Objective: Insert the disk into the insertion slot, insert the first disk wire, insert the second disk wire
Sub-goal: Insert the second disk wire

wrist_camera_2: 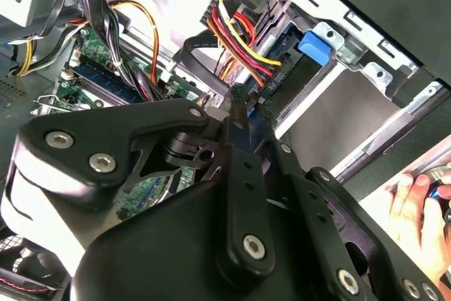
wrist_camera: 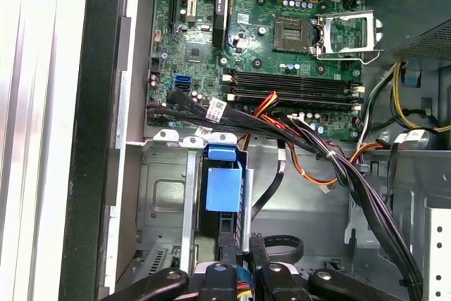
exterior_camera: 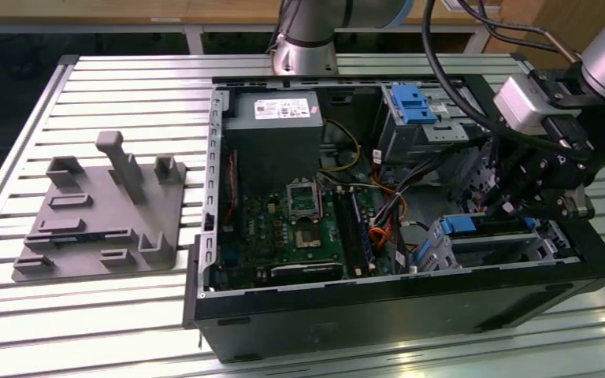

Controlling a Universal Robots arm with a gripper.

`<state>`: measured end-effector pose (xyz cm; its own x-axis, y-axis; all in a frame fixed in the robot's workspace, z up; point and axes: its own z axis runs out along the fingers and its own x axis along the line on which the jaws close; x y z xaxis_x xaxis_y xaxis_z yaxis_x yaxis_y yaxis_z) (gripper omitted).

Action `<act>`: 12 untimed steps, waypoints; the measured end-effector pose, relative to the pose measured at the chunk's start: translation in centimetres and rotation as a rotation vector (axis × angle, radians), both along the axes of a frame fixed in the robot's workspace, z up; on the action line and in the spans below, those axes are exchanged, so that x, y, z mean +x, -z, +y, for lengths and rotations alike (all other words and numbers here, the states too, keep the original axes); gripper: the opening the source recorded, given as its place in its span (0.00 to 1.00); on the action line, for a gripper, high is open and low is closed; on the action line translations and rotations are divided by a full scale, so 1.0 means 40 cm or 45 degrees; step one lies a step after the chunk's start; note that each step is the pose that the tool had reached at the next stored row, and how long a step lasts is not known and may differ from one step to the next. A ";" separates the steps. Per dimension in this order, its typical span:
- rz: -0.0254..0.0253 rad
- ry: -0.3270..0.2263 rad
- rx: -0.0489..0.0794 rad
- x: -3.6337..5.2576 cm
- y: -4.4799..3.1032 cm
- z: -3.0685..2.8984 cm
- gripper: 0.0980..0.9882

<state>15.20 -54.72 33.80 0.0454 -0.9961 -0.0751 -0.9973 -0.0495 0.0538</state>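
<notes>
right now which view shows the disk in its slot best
The first wrist view: it looks straight down on the disk, its blue carrier seated in the insertion slot, just ahead of the gripper. The exterior view shows the blue end of it to the left of the gripper. The second wrist view catches its blue end past the wires.

In the second wrist view, the black linkages of the claw (wrist_camera_2: 239, 114) take up the near part of the frame, its fingers drawn together around a dark connector at their tips. Just beyond those tips lies a bundle of red, yellow, orange and black wires (wrist_camera_2: 236, 37). Past it, the blue plastic of the disk (wrist_camera_2: 317, 46) sits inside the silver insertion slot (wrist_camera_2: 352, 86). A green motherboard (wrist_camera_2: 106, 79) lies to one side, and a person's hand (wrist_camera_2: 416, 209) rests at the frame's edge.
</notes>
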 end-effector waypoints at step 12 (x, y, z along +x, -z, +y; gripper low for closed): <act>0.0000 0.000 -0.001 0.000 0.009 -0.001 0.11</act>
